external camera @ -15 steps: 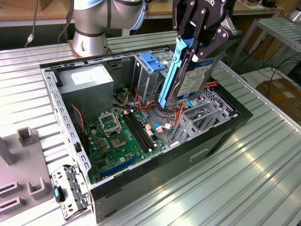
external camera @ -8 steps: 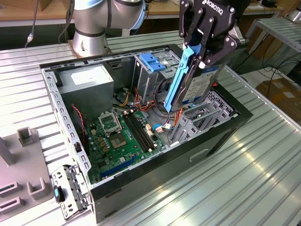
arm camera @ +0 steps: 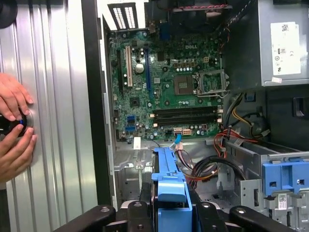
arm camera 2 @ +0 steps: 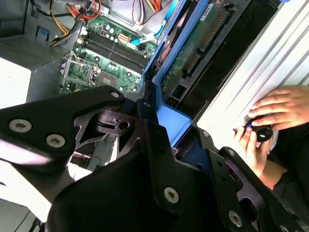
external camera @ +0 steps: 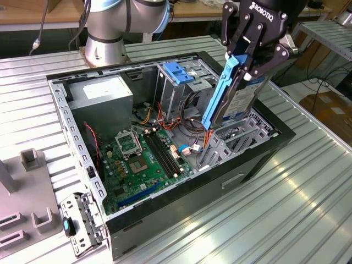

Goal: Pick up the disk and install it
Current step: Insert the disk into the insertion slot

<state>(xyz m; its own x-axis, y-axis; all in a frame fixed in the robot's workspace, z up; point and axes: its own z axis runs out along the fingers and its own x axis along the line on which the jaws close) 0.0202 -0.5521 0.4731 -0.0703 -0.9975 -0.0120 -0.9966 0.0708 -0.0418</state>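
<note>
The disk (external camera: pixel 243 94) is a silver drive with blue side rails, held on edge and tilted. Its lower end dips into the open computer case (external camera: pixel 165 220) near the end at the exterior view's right. My gripper (external camera: pixel 248 58) is shut on its upper part, one black finger on each side. In the second wrist view the disk's (arm camera 2: pixel 203 43) green circuit board and blue rail run away from the gripper (arm camera 2: pixel 164 130). In the first wrist view the blue rail of the disk (arm camera: pixel 169 176) rises from the gripper (arm camera: pixel 169 212) over the case floor.
Inside the case lie a green motherboard (external camera: pixel 143 159), a grey power supply box (external camera: pixel 104 96) and a drive cage with a blue latch (external camera: pixel 179 71). Cables (external camera: pixel 190 124) hang near the disk's lower end. A person's hands (arm camera: pixel 12 125) rest on the ribbed table beside the case. A grey fixture (external camera: pixel 27 209) stands at the exterior view's left.
</note>
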